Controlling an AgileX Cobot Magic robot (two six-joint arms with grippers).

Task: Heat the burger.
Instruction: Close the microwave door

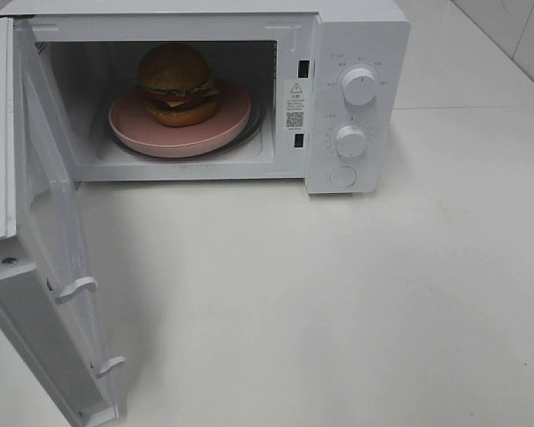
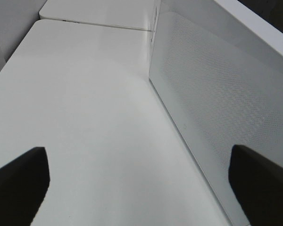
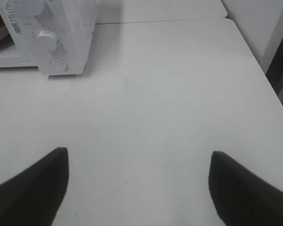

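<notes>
The burger (image 1: 178,84) sits on a pink plate (image 1: 151,133) inside the cavity of a white microwave (image 1: 356,53), which stands at the back of the white counter (image 1: 338,294). The plate rests on the cavity floor and the burger sits toward the rear of it, upright, with its bun on top. The microwave's door (image 1: 49,222) is swung fully out to the left of the high view, its inner face turned toward the cavity. On the control panel to the right of the cavity are an upper knob (image 1: 359,86), a lower knob (image 1: 350,140) and a round button (image 1: 342,176) beneath them. Neither hand shows in the high view. The left hand (image 2: 137,155) is spread wide with nothing between its fingers; it hangs over bare counter just beside the perforated panel of the open door, so the door stands between it and the burger. The right hand (image 3: 137,154) is also spread wide and holds nothing, over open counter well apart from the microwave, facing the panel corner. Both hands are clear of the burger, which the left wrist view does not show.
</notes>
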